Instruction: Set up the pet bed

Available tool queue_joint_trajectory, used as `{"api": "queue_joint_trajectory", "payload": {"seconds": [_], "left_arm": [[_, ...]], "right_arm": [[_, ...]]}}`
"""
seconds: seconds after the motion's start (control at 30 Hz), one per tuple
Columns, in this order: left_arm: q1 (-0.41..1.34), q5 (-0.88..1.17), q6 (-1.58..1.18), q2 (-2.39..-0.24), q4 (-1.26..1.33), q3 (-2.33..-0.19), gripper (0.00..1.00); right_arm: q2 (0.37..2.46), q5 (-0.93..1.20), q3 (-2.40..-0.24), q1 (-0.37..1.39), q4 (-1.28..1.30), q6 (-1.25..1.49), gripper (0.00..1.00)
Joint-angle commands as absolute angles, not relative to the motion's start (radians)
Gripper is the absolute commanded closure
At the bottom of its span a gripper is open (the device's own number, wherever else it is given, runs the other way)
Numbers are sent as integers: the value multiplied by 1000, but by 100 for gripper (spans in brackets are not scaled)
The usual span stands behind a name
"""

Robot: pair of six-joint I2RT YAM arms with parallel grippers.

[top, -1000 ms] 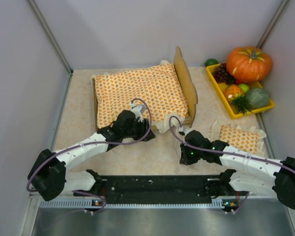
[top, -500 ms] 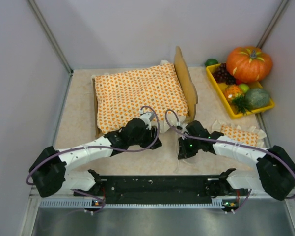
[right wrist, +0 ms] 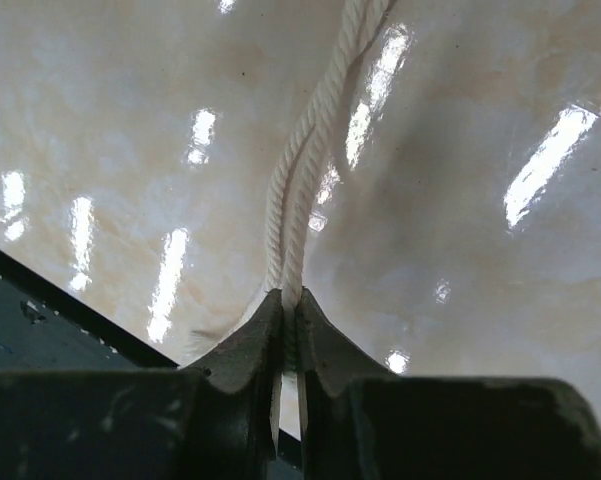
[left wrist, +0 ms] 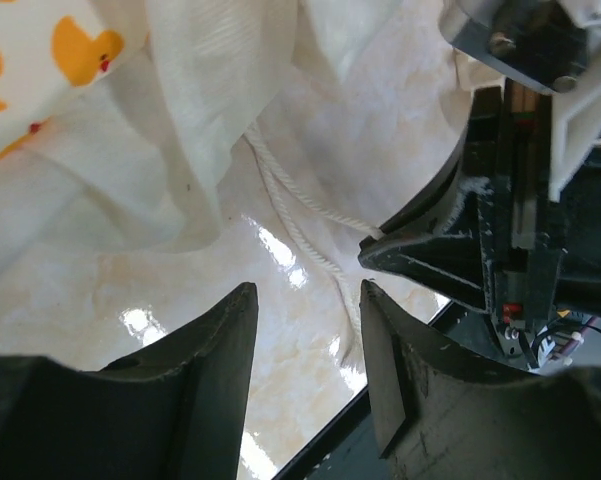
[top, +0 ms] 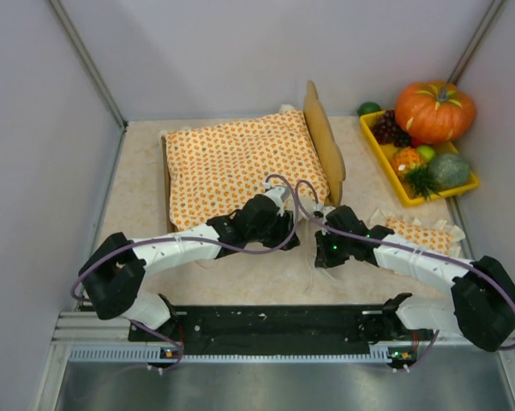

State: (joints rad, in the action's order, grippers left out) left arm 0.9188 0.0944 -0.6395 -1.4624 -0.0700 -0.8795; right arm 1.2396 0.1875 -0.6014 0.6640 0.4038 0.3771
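— Wood first, seen from above: pet bed [top: 334,184] at the back of the table [top: 137,214], with its tall headboard [top: 319,128] standing up on the right end. Orange-dotted blanket [top: 240,163] spread all over the top.
— And off to the right?
— Small dotted pillow [top: 418,238] flat on the table, apart from the bed. Farther back, a yellow tray [top: 380,158] of fruit [top: 407,160] and a big pumpkin [top: 434,110].
— And the arms?
— Both low in front of the bed, near the headboard corner. Left gripper [top: 287,231] just beside the blanket's edge. Right gripper [top: 324,255] close by, down at the table.
— Next, from the left wrist?
— Fingers [left wrist: 210,390] apart, with nothing between. Below, white string [left wrist: 300,215] lying on the shiny table. Up top, the blanket's white frill [left wrist: 210,100] and little orange ducks [left wrist: 80,50]. Across the gap, the right gripper's dark tip [left wrist: 380,255], with the string running right up to it.
— And from the right wrist?
— Pinched tight on the string [right wrist: 305,180]. Two strands side by side, coming out from between the fingers [right wrist: 230,380] and going up across the table.
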Motion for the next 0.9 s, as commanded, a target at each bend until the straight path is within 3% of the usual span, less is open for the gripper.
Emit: {"api": "queue_joint_trajectory", "payload": {"seconds": [0.0, 0.13, 0.43, 0.57, 0.77, 0.87], "left_arm": [[949, 58, -663, -1506, -23, -945, 50], [972, 40, -683, -1552, -8, -957, 51], [1037, -129, -761, -1669, 86, -1009, 54], [1037, -202, -807, -1730, 156, -1020, 54], [1037, -316, -822, -1792, 173, -1065, 54], [1037, -351, -824, -1812, 179, -1084, 54]], "right_arm": [[1106, 163, -522, 657, 299, 451, 91], [1013, 150, -433, 644, 253, 521, 85], [991, 219, -384, 641, 176, 546, 86], [936, 148, -374, 641, 230, 603, 85], [704, 13, -357, 641, 388, 702, 72], [623, -38, -354, 641, 446, 736, 71]]}}
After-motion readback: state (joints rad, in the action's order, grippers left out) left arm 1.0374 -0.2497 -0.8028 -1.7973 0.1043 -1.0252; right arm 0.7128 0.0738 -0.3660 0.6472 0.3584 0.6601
